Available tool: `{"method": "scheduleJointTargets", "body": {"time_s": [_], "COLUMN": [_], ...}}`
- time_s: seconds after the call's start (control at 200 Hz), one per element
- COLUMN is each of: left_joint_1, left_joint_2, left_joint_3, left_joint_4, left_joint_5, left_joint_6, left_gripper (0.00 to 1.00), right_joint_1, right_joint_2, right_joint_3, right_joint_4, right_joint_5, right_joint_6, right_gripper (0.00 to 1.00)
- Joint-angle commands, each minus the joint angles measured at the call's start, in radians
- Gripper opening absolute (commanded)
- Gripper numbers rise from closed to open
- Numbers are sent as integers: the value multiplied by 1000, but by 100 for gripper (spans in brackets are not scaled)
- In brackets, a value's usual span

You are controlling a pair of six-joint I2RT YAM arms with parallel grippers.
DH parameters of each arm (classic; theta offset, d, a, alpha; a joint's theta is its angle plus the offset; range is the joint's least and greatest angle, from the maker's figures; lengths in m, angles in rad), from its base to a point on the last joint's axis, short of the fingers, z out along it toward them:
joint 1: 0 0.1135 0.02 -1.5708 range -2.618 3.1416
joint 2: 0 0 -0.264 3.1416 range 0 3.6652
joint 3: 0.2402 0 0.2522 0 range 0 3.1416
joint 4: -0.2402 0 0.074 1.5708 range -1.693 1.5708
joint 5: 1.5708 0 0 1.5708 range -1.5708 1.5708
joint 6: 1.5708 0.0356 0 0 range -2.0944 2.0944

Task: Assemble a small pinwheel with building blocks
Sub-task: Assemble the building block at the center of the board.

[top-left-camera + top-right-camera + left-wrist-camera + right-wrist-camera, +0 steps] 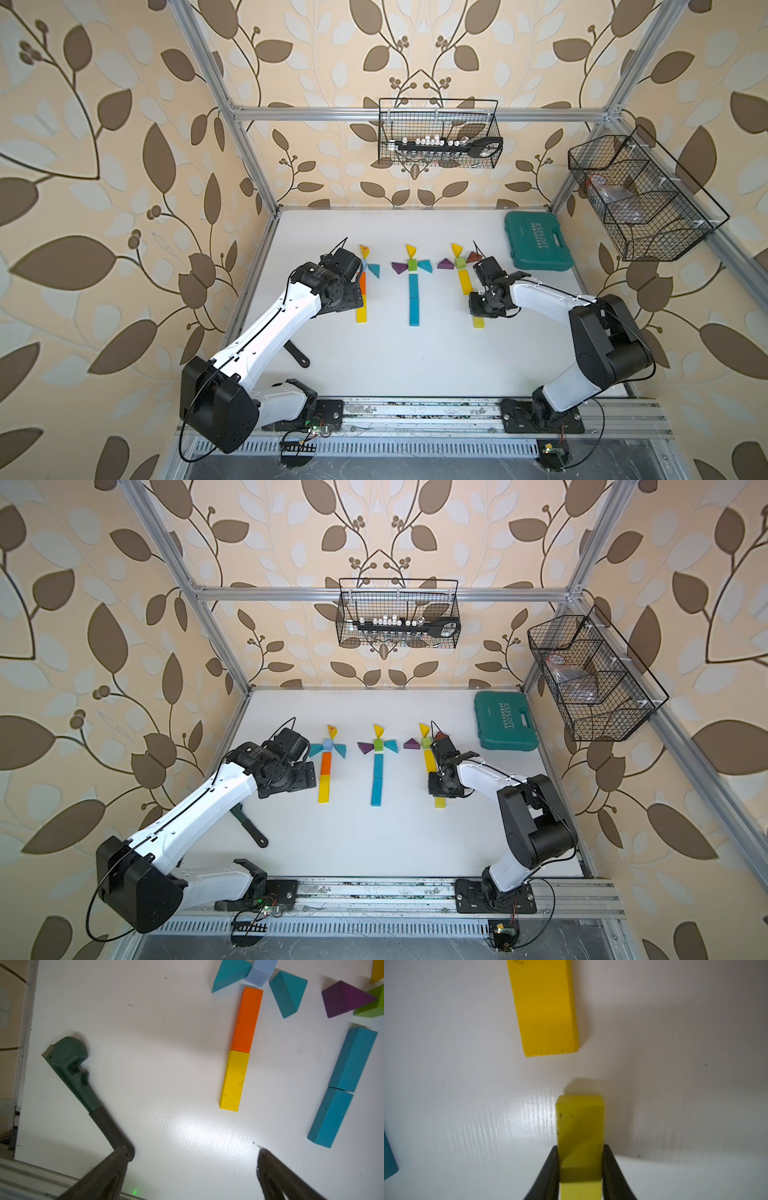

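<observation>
At the far left a dark wrench point(79, 1076) is lying on the white surface point(374, 361), and the left end effector point(191, 1153) is hovering above bare surface just beside the wrench's handle, its jaws spread wide and gripping nothing. Next along, the left pinwheel is lying flat: an orange bar point(247, 1020) is butting end to end against the left yellow bar point(234, 1080), with a light-blue cube point(260, 972) and teal wedges point(288, 993) at the head. In the middle, two blue bars point(414, 297) are forming a stem under a green cube point(412, 265). The right pinwheel is looking unfinished: the upper yellow bar point(546, 1007) is sitting apart from the lower yellow bar point(580, 1126), a gap of bare surface between them. The right end effector point(580, 1153) is pinching that lower bar across its narrow width, jaws pressed against both long sides. The bar is looking light, rigid and smooth-painted, so it is likely to slide or twist easily; holding it across the flat long sides near mid-length is probably the steadiest choice, since a grip near one end may be letting it swing out of line with its partner. Furthest right, a teal tool case point(538, 241) is lying shut.
</observation>
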Motion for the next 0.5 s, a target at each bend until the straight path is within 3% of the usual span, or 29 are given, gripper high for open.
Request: {"method": "scheduleJointTargets", "body": {"time_s": [0.0, 0.365, 0.5], "left_joint_1": [17, 21, 21], "left_joint_2": [-18, -20, -15], "left_joint_3": [-7, -9, -8], "left_joint_4": [-12, -15, -18], "left_joint_5": [-24, -16, -13], "left_joint_6": [17, 17, 15], "left_gripper": [99, 99, 99], "right_joint_1": [-8, -9, -9], "right_joint_2": [52, 118, 126], "right_joint_3": [42, 103, 123], "right_joint_4": [0, -36, -58], "right_joint_5": [-68, -41, -13], "right_joint_6": [-56, -64, -64], "right_gripper": [13, 17, 29]}}
